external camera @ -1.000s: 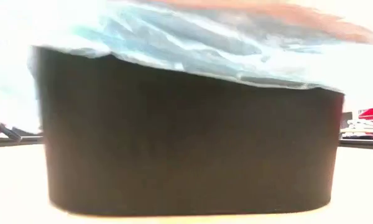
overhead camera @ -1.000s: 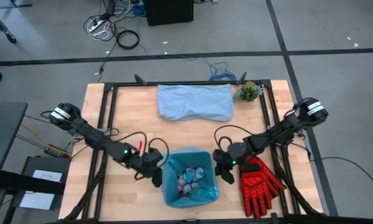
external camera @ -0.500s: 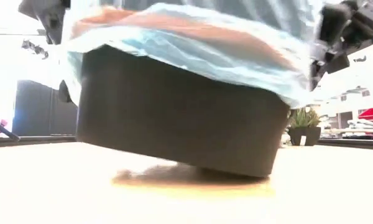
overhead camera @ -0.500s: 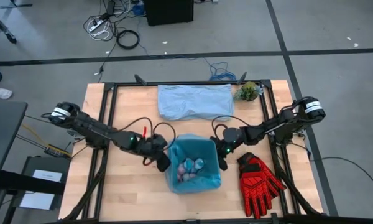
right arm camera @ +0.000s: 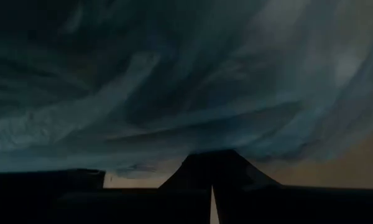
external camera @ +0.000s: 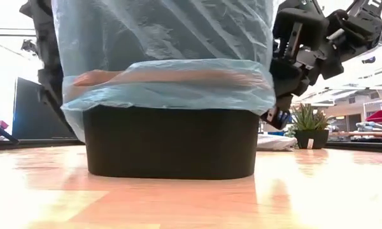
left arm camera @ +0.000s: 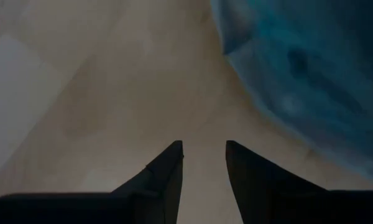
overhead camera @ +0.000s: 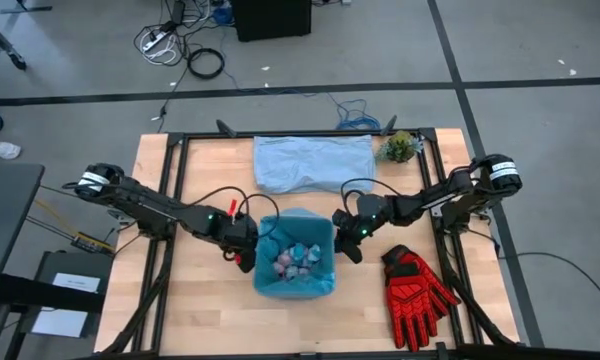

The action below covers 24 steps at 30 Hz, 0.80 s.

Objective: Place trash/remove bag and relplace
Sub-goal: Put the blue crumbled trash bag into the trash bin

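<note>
Several paper wads, the trash [overhead camera: 298, 263], already lie inside the bag [overhead camera: 296, 256], so the first part of the job looks done. The bag lines a dark bin [external camera: 172, 141] standing flat on the table [overhead camera: 200, 180], and in the low view the plastic is folded down around the outside of the rim. Judging by that, the bag is not yet raised out of the bin.

Left gripper [overhead camera: 244, 252] sits just beside the bin's left side; its own camera shows its jaws parted with bare table between them and the blue plastic off to one side, so it does not appear to be gripping anything. Right gripper [overhead camera: 348, 238] is against the bin's right side, jaws clenched; it seems to pinch the bag's edge, though the contact itself is hard to make out.

What remains: lifting the bag clear, setting it aside, and fitting a replacement. A paler bag [overhead camera: 314, 163] lies flat beyond the bin, near a small plant [overhead camera: 399, 147]; a red glove [overhead camera: 418, 290] lies to the bin's right.
</note>
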Available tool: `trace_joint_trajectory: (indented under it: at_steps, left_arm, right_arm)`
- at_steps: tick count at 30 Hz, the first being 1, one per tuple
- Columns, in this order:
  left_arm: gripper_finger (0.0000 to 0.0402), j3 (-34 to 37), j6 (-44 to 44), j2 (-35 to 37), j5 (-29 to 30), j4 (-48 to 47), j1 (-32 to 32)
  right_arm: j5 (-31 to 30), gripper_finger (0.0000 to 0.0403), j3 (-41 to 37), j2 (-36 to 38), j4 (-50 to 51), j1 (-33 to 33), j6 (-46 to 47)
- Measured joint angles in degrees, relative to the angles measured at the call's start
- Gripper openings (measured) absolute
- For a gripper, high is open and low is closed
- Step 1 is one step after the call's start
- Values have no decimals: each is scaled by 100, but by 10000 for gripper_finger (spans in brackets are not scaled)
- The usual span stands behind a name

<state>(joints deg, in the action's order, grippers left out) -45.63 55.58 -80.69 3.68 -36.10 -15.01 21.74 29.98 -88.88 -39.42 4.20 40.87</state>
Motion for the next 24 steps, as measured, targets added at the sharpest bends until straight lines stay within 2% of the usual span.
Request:
trace_joint_trajectory:
  at_steps: [10, 14, 18, 21, 24]
  left_arm:
    - [131, 0, 573, 998, 72, -929, -126]
    - [131, 0, 800, 1571, 672, -1414, -154]
    - [131, 0, 908, 2092, 1352, -1652, -28]
    - [131, 0, 916, 2299, 1623, -1659, 139]
    - [131, 0, 765, 2322, 1912, -1656, 154]
  right_arm:
    - [18, 0, -2, 297, 214, 62, 199]
    - [-405, 0, -2, 747, 995, -63, 215]
    - [-679, 0, -4, 1207, 1847, -460, 355]
    - [-438, 0, -4, 1547, 2149, -691, 445]
    - [245, 0, -4, 1799, 2320, -694, 445]
